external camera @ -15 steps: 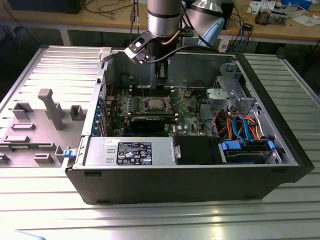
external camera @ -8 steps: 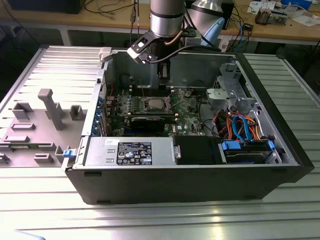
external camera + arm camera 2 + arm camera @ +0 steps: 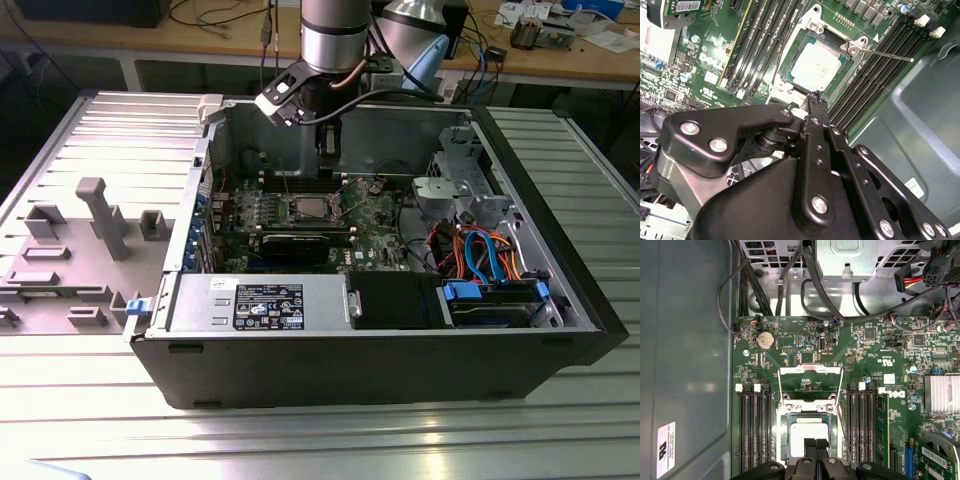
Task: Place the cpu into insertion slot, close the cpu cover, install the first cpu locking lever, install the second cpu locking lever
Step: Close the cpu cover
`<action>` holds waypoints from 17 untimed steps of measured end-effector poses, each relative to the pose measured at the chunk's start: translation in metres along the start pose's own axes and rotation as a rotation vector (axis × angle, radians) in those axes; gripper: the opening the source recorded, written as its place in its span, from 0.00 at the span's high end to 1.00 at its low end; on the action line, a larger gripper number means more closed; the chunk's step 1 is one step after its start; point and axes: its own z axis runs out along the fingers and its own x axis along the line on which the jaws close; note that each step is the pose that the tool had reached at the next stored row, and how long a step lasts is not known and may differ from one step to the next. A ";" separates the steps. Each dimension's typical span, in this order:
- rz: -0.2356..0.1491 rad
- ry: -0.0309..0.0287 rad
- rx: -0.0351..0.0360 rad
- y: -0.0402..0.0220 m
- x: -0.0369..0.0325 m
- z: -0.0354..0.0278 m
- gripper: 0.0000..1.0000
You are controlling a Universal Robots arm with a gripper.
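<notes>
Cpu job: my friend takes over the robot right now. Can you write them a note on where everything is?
Gripper: shut, holding nothing, just above the cpu.
Cpu: lying flat in the insertion slot on the green board.
Cpu cover: open, flipped back from the slot.
Locking lever: one thin rod sticks out beside the slot, apparently unlatched.
Done: cpu placed.
Left: closing the cover and installing both locking levers.
</notes>
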 end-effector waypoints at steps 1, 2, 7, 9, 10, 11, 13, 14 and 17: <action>0.000 0.0001 0.0000 0.0000 0.0000 -0.0016 0.89; 0.000 0.0000 0.0000 0.0001 0.0000 -0.0030 0.89; 0.000 0.0000 0.0001 0.0014 -0.0001 -0.0045 0.89; 0.000 0.0000 0.0008 0.0045 -0.0001 -0.0045 0.89; 0.000 0.0000 0.0011 0.0063 -0.0001 -0.0044 0.89; 0.000 0.0001 0.0012 0.0073 -0.0001 -0.0044 0.89; 0.000 0.0000 0.0016 0.0096 -0.0001 -0.0043 0.89; 0.000 0.0001 0.0019 0.0106 -0.0001 -0.0043 0.89; 0.000 0.0000 0.0022 0.0129 -0.0001 -0.0042 0.89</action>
